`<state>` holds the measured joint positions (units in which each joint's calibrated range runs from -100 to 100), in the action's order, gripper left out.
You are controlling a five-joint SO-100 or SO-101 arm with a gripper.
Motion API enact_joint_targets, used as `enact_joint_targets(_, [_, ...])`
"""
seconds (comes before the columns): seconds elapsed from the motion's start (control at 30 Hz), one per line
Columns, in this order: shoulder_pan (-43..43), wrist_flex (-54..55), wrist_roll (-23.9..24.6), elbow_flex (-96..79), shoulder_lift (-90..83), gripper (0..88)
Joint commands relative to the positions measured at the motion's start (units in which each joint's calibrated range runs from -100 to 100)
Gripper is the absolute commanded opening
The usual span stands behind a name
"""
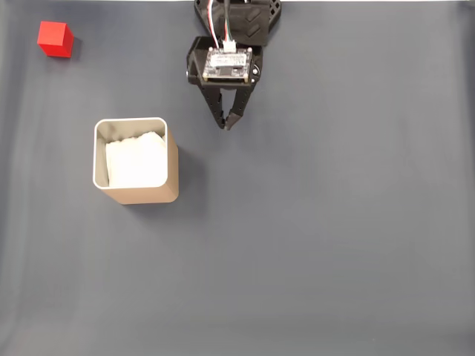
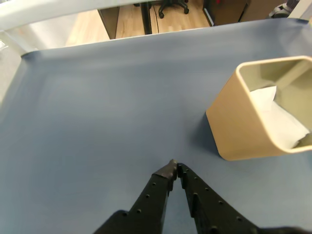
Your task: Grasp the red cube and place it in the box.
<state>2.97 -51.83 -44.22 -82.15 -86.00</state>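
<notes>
Fixed view: the hand [image 1: 225, 124] hangs closed and empty over the bare counter [image 1: 334, 245], fingertips together. The box [image 1: 136, 194] stands near, to its lower left. The red cube [image 1: 56, 38] sits well apart, far upper left; likely light and rigid, best pinched across opposite flat faces.

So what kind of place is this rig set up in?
Probably an office or lab bench. The gripper works over a blue-grey mat with just the red cube and the box on it. In the wrist view, wood flooring and an office chair base lie beyond the table edge.
</notes>
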Motion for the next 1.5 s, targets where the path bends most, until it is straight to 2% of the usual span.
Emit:
enact_joint_targets(0.0, [0.0, -0.5, 0.7, 11.6, 6.1, 0.2])
enact_joint_targets(0.37, [4.6, -9.5, 2.3, 32.3, 18.7, 0.2])
enact_joint_targets(0.93, [24.4, -22.3, 0.1, 50.3, 32.8, 0.2])
enact_joint_targets(1.47, [44.1, -23.2, -2.4, 52.7, 41.1, 0.3])
